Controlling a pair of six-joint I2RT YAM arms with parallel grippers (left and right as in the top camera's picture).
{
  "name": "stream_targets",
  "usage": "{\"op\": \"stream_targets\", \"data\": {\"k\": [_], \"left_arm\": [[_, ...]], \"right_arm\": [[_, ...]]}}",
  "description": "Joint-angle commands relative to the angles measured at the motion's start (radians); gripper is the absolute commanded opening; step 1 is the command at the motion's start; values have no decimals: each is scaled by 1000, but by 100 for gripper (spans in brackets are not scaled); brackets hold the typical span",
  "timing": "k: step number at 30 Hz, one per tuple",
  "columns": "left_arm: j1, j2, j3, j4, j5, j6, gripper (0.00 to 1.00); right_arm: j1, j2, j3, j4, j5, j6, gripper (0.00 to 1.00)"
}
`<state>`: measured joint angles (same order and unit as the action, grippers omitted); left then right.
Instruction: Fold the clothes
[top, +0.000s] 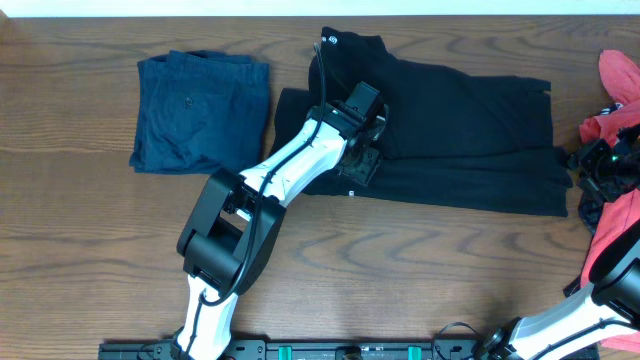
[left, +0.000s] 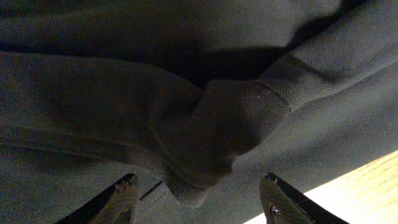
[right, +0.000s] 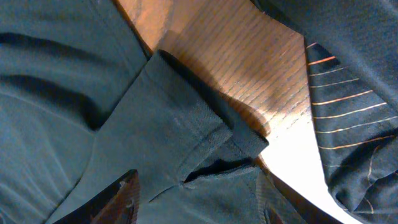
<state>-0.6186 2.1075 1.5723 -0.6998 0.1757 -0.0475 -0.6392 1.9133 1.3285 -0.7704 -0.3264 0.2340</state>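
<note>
The clothes lie on the wooden table: a long black garment (top: 460, 130) with a small white round logo (top: 332, 41) is spread across the middle. My left gripper (top: 362, 160) hovers low over its left part. In the left wrist view, that gripper (left: 202, 202) is open, and a bunched fold of black fabric (left: 217, 137) droops between its fingertips without being pinched. My right gripper (top: 583, 165) is at the garment's right end. Seen from the right wrist, it (right: 199, 202) stands open astride a sleeve cuff (right: 186, 137) that lies flat.
Folded navy-blue shorts (top: 200, 110) rest at the back left. Coral-red pieces (top: 620, 75) are heaped at the right edge, another (top: 615, 235) nearer the front. A dark cloth with thin orange stripes (right: 354, 124) lies beside the cuff, bare wood (right: 249, 68) between them.
</note>
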Motion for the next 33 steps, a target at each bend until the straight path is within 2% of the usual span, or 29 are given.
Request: {"op": "stream_targets", "data": {"k": [1, 3, 4, 9, 10, 13, 18, 21, 33], "left_arm": [[-3, 31, -6, 10, -12, 10, 58], [-3, 45, -6, 13, -11, 10, 47], [-5, 51, -6, 11, -8, 10, 44], [-11, 56, -6, 9, -9, 11, 43], [-11, 56, -5, 12, -9, 11, 37], [-11, 56, 8, 6, -22, 14, 5], [-11, 39, 73, -33, -87, 15, 6], [-11, 33, 110, -32, -95, 61, 6], [-24, 61, 111, 130, -93, 220, 6]], "right_arm": [[20, -15, 5, -1, -15, 5, 58], [20, -15, 5, -1, -15, 5, 58], [20, -15, 5, -1, -15, 5, 58], [19, -15, 5, 0, -15, 5, 58], [20, -15, 5, 0, -15, 5, 58], [20, -15, 5, 0, -16, 5, 58], [20, -15, 5, 0, -15, 5, 58], [20, -15, 5, 1, -15, 5, 58], [20, -15, 5, 0, -16, 5, 58]]}}
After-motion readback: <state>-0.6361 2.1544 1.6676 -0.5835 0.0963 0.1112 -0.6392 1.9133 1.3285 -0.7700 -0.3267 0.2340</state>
